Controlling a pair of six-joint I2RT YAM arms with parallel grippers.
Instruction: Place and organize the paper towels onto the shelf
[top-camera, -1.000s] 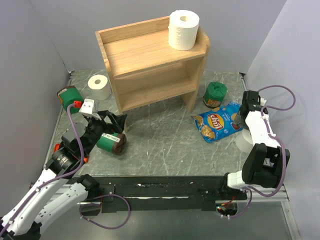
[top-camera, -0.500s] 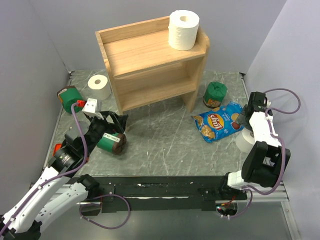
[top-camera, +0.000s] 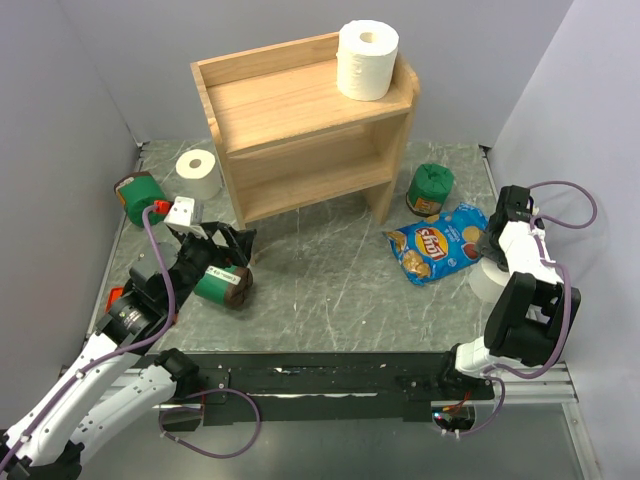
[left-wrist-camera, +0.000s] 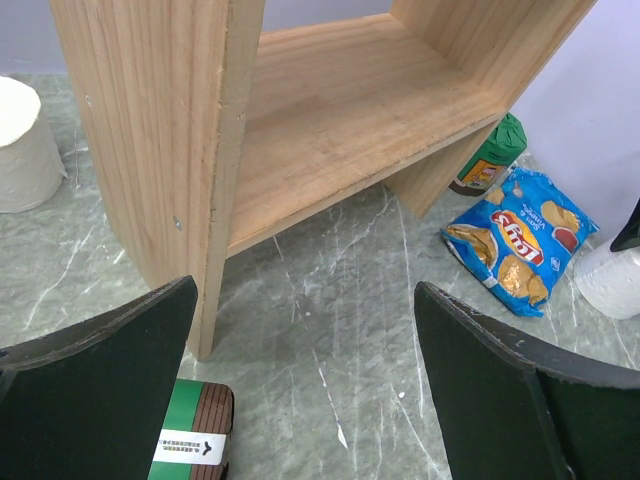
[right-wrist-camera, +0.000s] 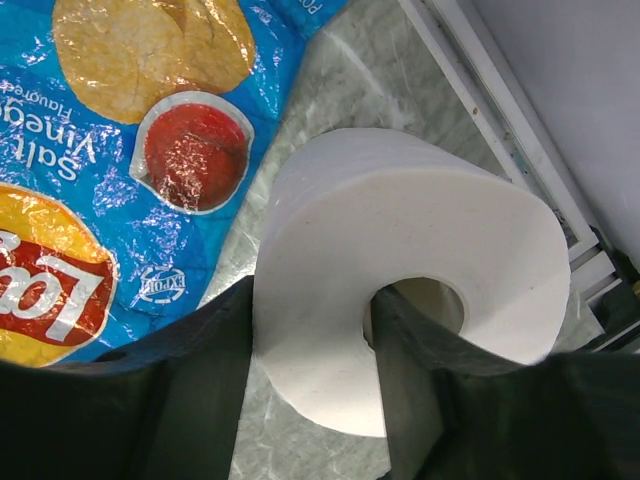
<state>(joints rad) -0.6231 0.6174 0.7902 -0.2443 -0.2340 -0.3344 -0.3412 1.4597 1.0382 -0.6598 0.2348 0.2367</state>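
The right claw (right-wrist-camera: 315, 300) is holding a white paper towel roll (right-wrist-camera: 400, 220). One finger (right-wrist-camera: 410, 380) is down in the roll's hole. The other finger is on the outside, and the roll's wall is pinched between them. In the top view this roll (top-camera: 488, 282) stands on the surface (top-camera: 320, 280) at the right side of the frame, under the right claw (top-camera: 492, 255).

Just beside it lies a blue chip bag (right-wrist-camera: 100, 150). The red and yellow badge says "Lay's". The white words "Salt" and part of "Vinegar" show upside down in the right wrist view.

The left claw (left-wrist-camera: 305, 300) is open wide and holds nothing. It hangs in the lower left of the top view, pointing at the wooden shelf (top-camera: 290, 100).

A second roll (top-camera: 367, 60) stands on the top of the shelf, at its right end. A third roll (top-camera: 199, 174) stands on the surface just left of the shelf.

A green package (top-camera: 222, 285) with brown ends lies below the left claw. It has a white label (left-wrist-camera: 185, 445), but the writing is too small to read. Another green package (top-camera: 138, 195) sits at the far left. One more green one (top-camera: 430, 188) stands by the shelf's right leg.
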